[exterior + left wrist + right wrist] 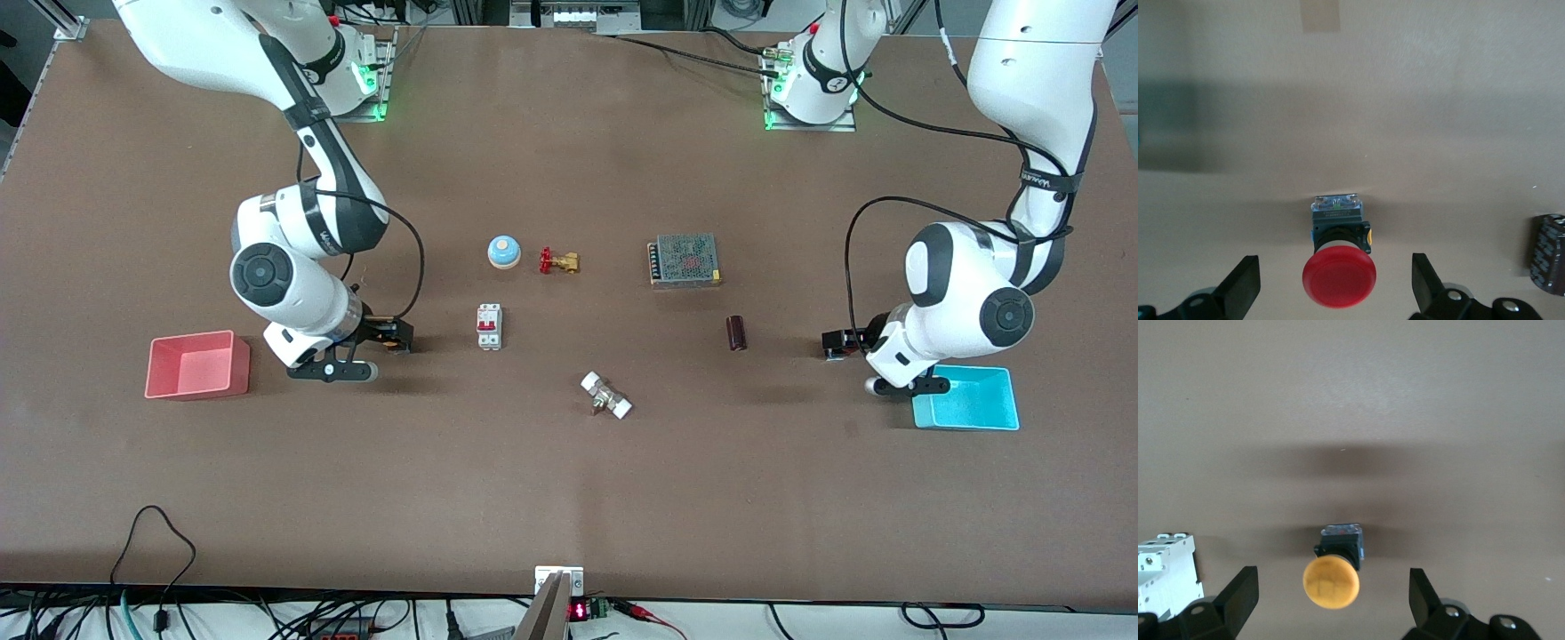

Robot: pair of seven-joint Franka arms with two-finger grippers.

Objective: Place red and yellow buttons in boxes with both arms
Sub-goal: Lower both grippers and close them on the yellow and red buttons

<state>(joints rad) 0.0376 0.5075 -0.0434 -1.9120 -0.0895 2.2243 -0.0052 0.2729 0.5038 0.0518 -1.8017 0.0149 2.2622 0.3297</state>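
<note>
Buttons: red [1339, 280] and yellow [1331, 582] lying on tabletop [569, 498] | likely light, rigid, slick-capped; gripping black bases safest | left tool [1336, 293], right tool [1331, 610] both gaping wide, over them

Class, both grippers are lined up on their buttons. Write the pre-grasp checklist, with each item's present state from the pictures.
1. Left gripper open, over the red button: ok.
2. Right gripper open, over the yellow button: ok.
3. Fingers apart from both buttons, no contact: ok.
4. Cyan box stands beside the left gripper, nothing seen in it: ok.
5. Pink-red box stands beside the right gripper, nothing seen in it: ok.
6. Grippers low enough to grip the button bases: cannot tell.
</note>
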